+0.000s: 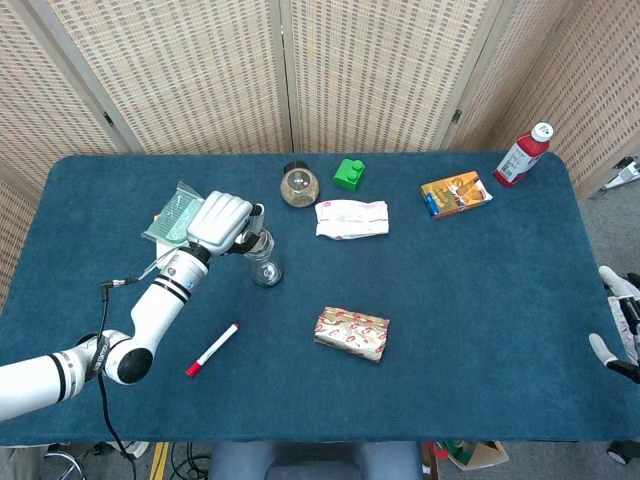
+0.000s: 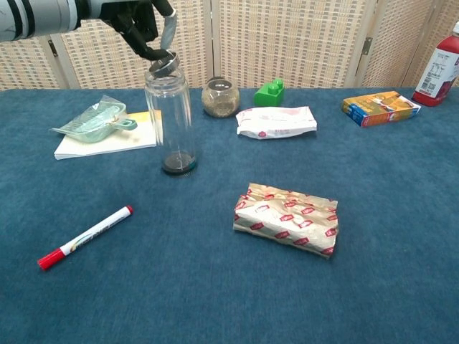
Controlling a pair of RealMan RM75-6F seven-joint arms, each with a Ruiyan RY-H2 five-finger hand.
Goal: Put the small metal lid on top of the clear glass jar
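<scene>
Overhead view of the blue table (image 1: 480,300): the left hand (image 1: 220,222) is positioned at the mouth of the upright clear glass jar (image 1: 263,260), with the red marker (image 1: 212,349) lying near it. The right hand (image 1: 622,330) shows only partly at the frame's right edge, beyond the table, its fingers apart. A patterned packet (image 1: 352,333) rests near the table's centre.
</scene>
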